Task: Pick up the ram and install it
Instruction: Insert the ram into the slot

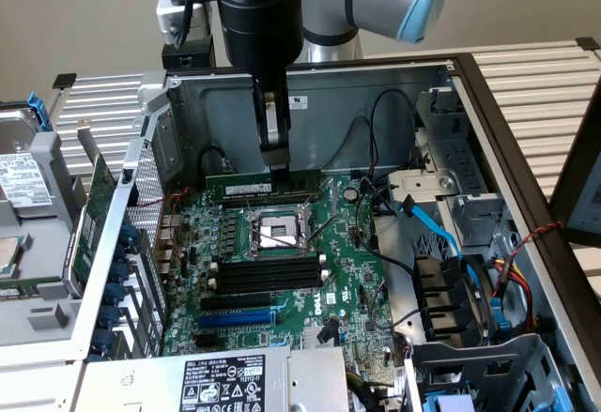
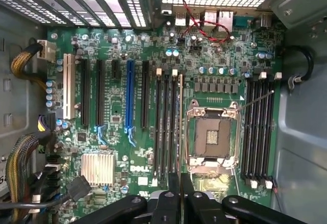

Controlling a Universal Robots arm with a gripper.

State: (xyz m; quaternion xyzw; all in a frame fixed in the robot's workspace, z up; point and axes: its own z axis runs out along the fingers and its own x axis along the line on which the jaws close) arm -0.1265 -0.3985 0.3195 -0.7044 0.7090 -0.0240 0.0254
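Observation:
The ram (image 1: 246, 186), a long green stick with a white label, hangs on edge from my gripper, in the air above the board. My gripper (image 1: 277, 163) reaches straight down into the open computer case and is shut on the ram's top edge near the middle. In the wrist view the ram (image 2: 181, 127) shows edge-on as a thin line running out from between my gripper's (image 2: 180, 191) two fingers. It appears beside a bank of black slots (image 2: 166, 127) next to the socket (image 2: 212, 137). The ram is not seated in a slot.
A second bank of black slots (image 1: 268, 274) lies in front of the socket. Cables, among them a blue one (image 1: 441, 234), crowd the exterior view's right. A green expansion card (image 1: 92, 215) and a hard drive (image 1: 23, 182) sit outside the case wall (image 1: 131, 243). The rear wall (image 1: 376, 88) rises close behind my gripper.

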